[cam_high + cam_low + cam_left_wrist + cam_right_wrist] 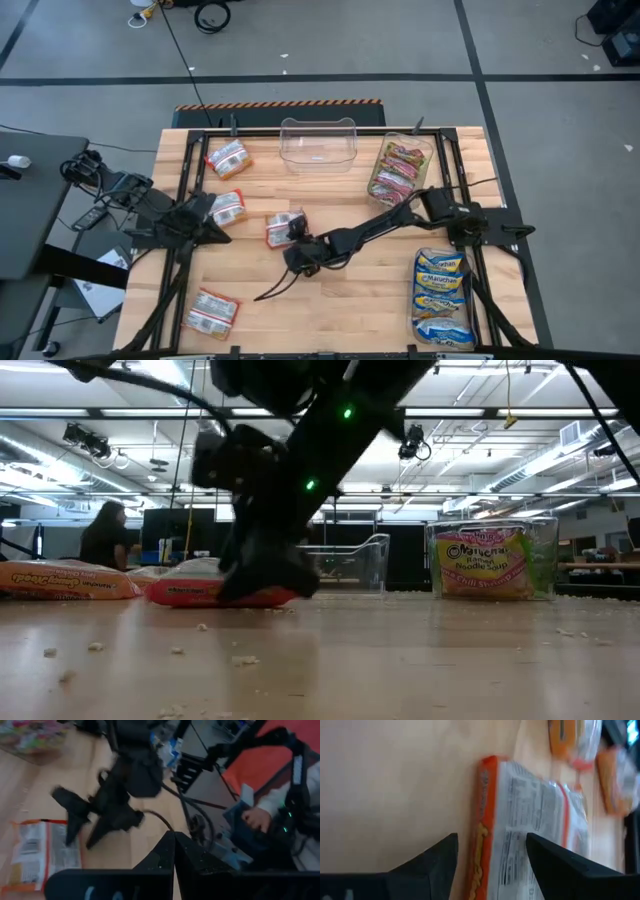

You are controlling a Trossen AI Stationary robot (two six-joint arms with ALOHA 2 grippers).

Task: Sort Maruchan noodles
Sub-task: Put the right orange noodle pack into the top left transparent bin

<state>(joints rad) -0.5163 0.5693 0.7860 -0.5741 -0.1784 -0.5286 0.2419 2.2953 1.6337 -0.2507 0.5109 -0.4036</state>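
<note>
Maruchan noodles lie scattered over the wooden bench (pixel 340 290), and the red-and-white packet (pixel 283 229) near its middle is the one at the right pincer (pixel 296 232). In the right wrist view this packet (pixel 520 825) lies flat, label side down with its printed back up, and the two dark fingers (pixel 437 857) stand spread wide, one on the bare wood just beside the packet's orange edge and the other over the packet's back. The pincer is released, so nothing is grasped. From table height the right arm comes down onto the red packet (pixel 205 592), its tip at the packet's end.

Taking that packet as the landmark: a second red-and-white packet (pixel 227 208) lies just beside it toward the left arm, a third (pixel 228 158) lies farther off toward the bench's back edge, and a fourth (pixel 211 312) lies well apart near the front edge. The empty clear bin (pixel 319 145) stands behind the packet at the back of the bench. A clear bin of pink-and-green packets (pixel 400 170) stands behind it and to its right, and a bin of blue-and-yellow packets (pixel 443 295) sits well apart at the front right.

The left pincer (pixel 208 222) waits at the bench's left side, beside the second packet, clenched on nothing.
</note>
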